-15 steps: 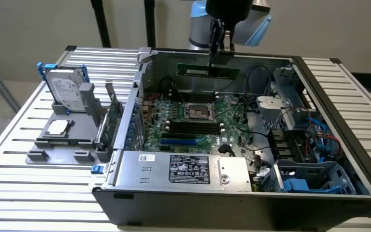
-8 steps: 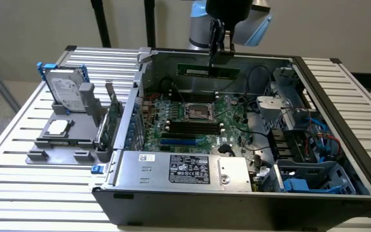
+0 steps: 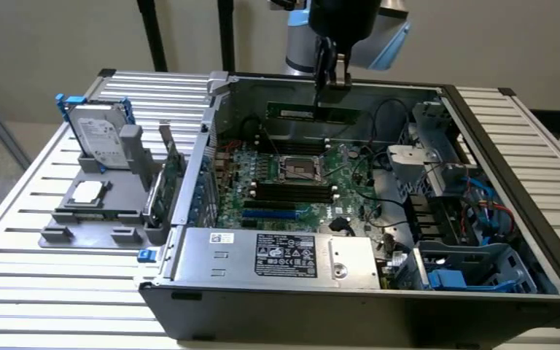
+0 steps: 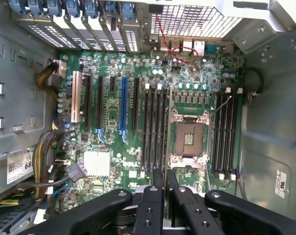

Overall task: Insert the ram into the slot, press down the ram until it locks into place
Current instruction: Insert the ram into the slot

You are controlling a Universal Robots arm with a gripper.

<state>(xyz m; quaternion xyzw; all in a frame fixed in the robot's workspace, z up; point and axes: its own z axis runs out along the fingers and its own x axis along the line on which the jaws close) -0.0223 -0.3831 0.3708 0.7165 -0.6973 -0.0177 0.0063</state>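
The 2 black fingers are clamped together on the ram, a thin green stick hanging level beneath the gripper. In the wrist view the stick is seen edge-on, as a thin line running out from between the fingertips along a bank of 4 parallel black memory sockets. The slot lies in that bank, just beside the square metal CPU socket. A second bank of 4 sockets lies on the other side of the CPU socket, and a long blue socket stands further off.

In the exterior view the ram is held in the air above the far part of the green motherboard, not touching it.

The motherboard sits inside an open dark computer case lying on its side, with a silver power supply along its near edge. The case rests on a table of pale metal slats. On the exterior view's left, a gray fixture holds an upright hard drive in a blue bracket, with an upright green expansion card near it. Behind the table is a plain beige wall with 2 black posts in front of it.
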